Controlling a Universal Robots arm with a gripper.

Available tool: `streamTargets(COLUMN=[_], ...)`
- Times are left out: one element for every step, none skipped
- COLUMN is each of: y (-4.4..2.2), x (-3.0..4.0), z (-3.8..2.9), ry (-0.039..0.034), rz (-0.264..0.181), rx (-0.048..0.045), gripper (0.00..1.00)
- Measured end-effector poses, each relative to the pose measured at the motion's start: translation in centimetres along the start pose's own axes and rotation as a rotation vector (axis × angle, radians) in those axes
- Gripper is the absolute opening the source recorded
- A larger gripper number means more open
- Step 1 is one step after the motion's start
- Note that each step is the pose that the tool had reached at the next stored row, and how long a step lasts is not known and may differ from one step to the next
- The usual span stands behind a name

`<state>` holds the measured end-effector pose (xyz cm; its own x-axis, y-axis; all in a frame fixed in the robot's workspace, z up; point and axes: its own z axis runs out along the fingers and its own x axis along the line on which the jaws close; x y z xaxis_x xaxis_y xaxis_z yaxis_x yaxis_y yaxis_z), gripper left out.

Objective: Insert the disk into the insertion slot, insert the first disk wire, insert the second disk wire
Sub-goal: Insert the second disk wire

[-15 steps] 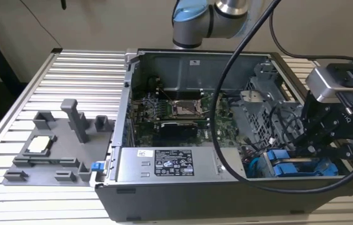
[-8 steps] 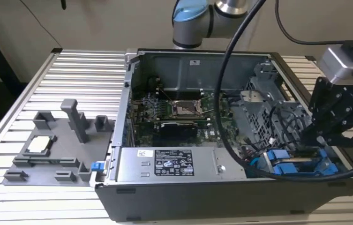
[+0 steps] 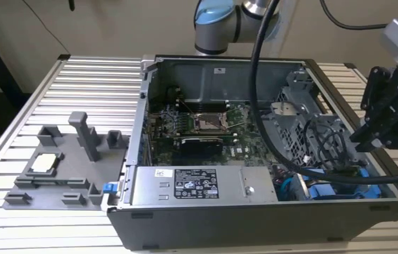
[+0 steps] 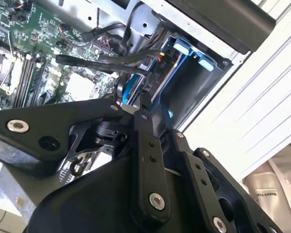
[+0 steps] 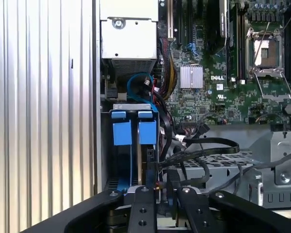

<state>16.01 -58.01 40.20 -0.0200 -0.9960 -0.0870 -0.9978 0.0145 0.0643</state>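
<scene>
grey metal: an open computer case [image 3: 206,222] lies on a ribbed table [image 3: 86,90], its near-right corner at the exterior view's right.
disk: two blue-fronted carriers [image 5: 134,131] stand side by side in the insertion slot [image 5: 105,150] in the first wrist view; which of them is the task's disk cannot be told, and the drive bodies are hidden inside the bay.
tool: the black tool [image 3: 382,124] hangs above the case's right edge, over the drive cage; in the first wrist view its fingers [image 5: 141,208] stand close together near a dark cable [image 5: 199,154], but whether they clamp anything cannot be told.
wires: black cables [image 3: 325,143] loop over the cage; their plug ends are hard to make out.
tray: a grey fixture [image 3: 65,169] sits beside the case, toward the table's left edge.
</scene>
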Motion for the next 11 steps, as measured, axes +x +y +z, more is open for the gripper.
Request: streamTargets(y=[0.00,0.00,0.00,0.00,0.00,0.00,0.00,0.00,0.00,0.01,0.01], x=[-0.01,-0.03,-0.04,-0.03,-0.03,-0.04,-0.04,-0.05,-0.05,-0.05,-0.05], z=[0.00,-0.01,-0.01,0.00,-0.01,-0.02,-0.01,-0.01,-0.01,-0.01,-0.02], ry=[0.0144,0.0290,0.0328,0.0325,0.0318,0.0274,0.0251,0.0250,0.0246,0.0246,0.0245], rz=[0.000,0.000,0.000,0.000,0.000,0.000,0.000,0.000,0.000,0.000,0.000], rx=[0.0075,0.0170,0.0231,0.0255,0.0272,0.0282,0.0282,0.0283,0.0283,0.0283,0.0283], gripper=[0.25,0.25,0.25,0.25,0.25,0.25,0.25,0.25,0.25,0.25,0.25])
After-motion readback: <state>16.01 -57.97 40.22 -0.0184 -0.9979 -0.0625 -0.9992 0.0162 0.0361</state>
